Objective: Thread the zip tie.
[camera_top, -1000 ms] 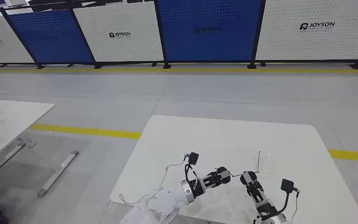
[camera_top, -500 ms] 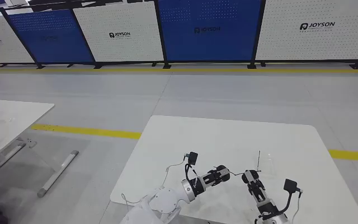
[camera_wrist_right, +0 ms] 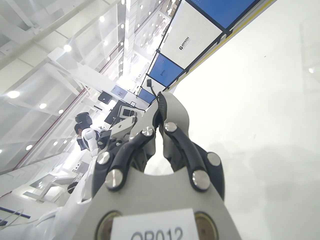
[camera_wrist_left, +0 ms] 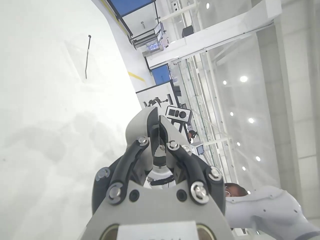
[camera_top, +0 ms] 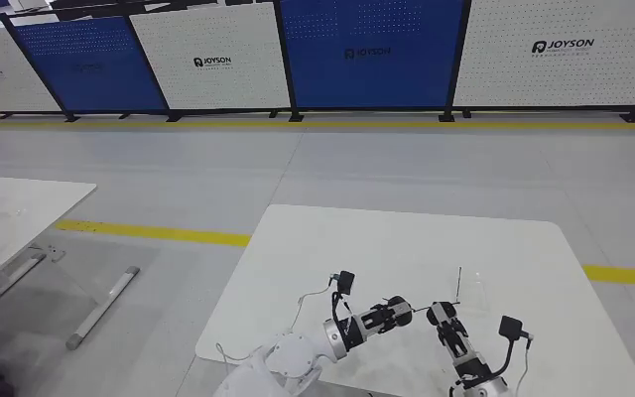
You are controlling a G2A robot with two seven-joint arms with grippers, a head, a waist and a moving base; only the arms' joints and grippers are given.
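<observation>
A thin black zip tie (camera_top: 420, 309) spans the short gap between my two grippers near the table's front edge. My left gripper (camera_top: 398, 311) is shut on one end, and the strap shows edge-on between its closed fingers (camera_wrist_left: 158, 131). The left gripper's tips (camera_wrist_left: 158, 116) hover above the white table. My right gripper (camera_top: 440, 314) is shut on the other end. In the right wrist view the zip tie's head (camera_wrist_right: 149, 82) pokes out past the right gripper's tips (camera_wrist_right: 162, 98).
A second black zip tie (camera_top: 458, 283) lies flat on the white table (camera_top: 327, 258) just beyond the grippers, also visible as the spare zip tie (camera_wrist_left: 87, 57), on what looks like a clear sheet. Blue and white panels stand behind a yellow floor line.
Both grippers shifted only slightly. The right one drifted a little to the right and came back. The zip tie stays held between them.
</observation>
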